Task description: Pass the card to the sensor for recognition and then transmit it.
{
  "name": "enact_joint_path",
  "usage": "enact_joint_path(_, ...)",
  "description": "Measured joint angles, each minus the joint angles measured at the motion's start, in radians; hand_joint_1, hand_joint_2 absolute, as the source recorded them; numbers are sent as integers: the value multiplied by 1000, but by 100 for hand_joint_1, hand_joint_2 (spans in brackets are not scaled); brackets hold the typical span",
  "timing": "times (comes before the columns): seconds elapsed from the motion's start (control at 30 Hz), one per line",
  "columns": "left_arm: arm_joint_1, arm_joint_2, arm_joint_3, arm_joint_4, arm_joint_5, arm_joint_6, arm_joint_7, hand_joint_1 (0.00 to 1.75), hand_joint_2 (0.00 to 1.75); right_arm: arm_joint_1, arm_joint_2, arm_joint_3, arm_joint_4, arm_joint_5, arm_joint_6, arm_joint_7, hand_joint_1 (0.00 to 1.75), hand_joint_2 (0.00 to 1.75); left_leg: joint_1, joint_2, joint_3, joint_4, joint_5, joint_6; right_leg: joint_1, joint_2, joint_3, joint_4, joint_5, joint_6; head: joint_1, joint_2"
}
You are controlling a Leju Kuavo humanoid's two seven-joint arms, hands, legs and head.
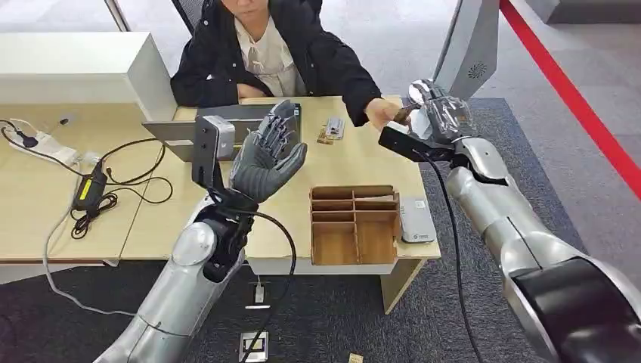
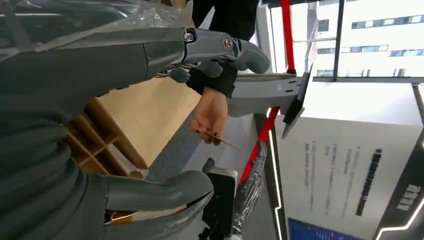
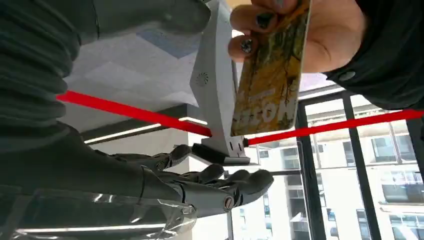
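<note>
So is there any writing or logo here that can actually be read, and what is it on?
"ICON", or letters close to it: large pale print on the yellow patterned card held in the person's hand; I am not sure of it.
Tall white board: lines of dark print, too blurred to read.
Yellow label on the black power brick: too small to read.
Grey stand: a round swirl logo, no words.

A few small cards on the desktop (image 1: 355, 162) between person (image 1: 272, 53) and cardboard organiser (image 1: 354, 224), laptop (image 1: 227, 125) and cables (image 1: 98, 193) crowding the left
</note>
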Motion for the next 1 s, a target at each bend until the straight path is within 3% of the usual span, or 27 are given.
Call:
enact_joint_path(0.4, -6, -1, -4, 18, 8, 10, -6, 0, 175, 0, 4, 1, 19, -13, -2, -14, 0, 175, 0, 0, 0, 0, 0, 0, 0, 0, 0, 0, 0, 0, 0, 0)
enact_joint_path(0.47, -6, 2, -6, 22, 17, 63, -12, 0, 175, -2, 9, -16, 16, -147, -39, -112, 0, 175, 0, 0, 0, 0, 0, 0, 0, 0, 0, 0, 0, 0, 0, 0)
enact_joint_path(0.6, 1, 16, -4, 16, 16, 90, -2, 0, 175, -1, 17, -63, -43, -375, -50, -198, 0, 175, 0, 0, 0, 0, 0, 0, 0, 0, 0, 1, 0, 0, 0, 0)
enact_joint_path(0.67, 11, 24, -3, 6, 9, 92, 6, 0, 175, 20, 19, -94, -131, -562, -35, -171, 0, 175, 0, 0, 0, 0, 0, 0, 0, 0, 1, 1, 0, 0, 0, 0)
enact_joint_path(0.8, 30, 40, -2, -7, 3, 96, 10, 0, 175, 103, 18, -160, -389, -857, -8, -9, 0, 175, 0, -1, 0, 0, 0, 0, 0, -1, 1, 0, 0, 0, 0, 0)
enact_joint_path(0.87, 38, 49, -2, -16, 0, 101, 10, 0, 175, 157, 15, -191, -517, -933, -7, 58, 0, 175, 0, -1, 0, 0, 0, 0, 0, -1, 0, 0, 0, 0, 0, 0)
enact_joint_path(1.0, 48, 65, -1, -30, -2, 104, 11, 0, 175, 243, 3, -255, -736, -995, -4, 108, 0, 175, 0, -1, 0, 0, 0, 0, 0, -1, 0, 0, 0, 0, 0, 0)
